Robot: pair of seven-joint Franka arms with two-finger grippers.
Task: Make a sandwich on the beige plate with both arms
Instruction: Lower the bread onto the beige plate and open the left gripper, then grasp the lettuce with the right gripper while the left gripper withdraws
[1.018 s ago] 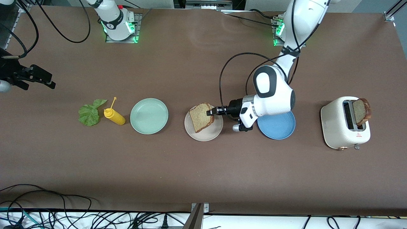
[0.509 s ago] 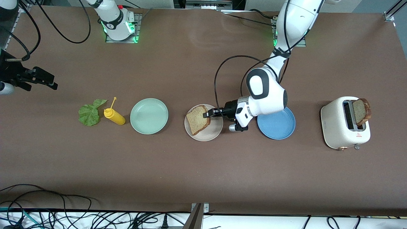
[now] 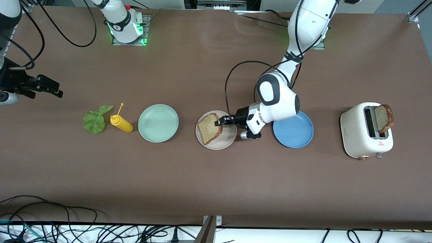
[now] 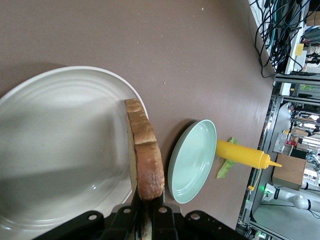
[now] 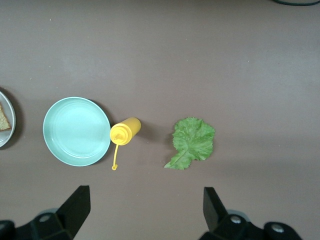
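Black left claw (image 3: 222, 120) is clamped on a bread slice (image 3: 209, 128) by its crust, holding it tilted over the beige plate (image 3: 226, 140); whether the slice touches the plate can't be told. Blue plate (image 3: 297, 135) sits just beside, toward the left arm's end of the bench (image 3: 216, 182). Toaster (image 3: 359, 138) holds a second slice (image 3: 383, 118). Right claw (image 5: 145, 210) hangs with fingers apart over the lettuce leaf (image 5: 191, 141), near the mustard bottle (image 5: 125, 132) and mint plate (image 5: 76, 131).
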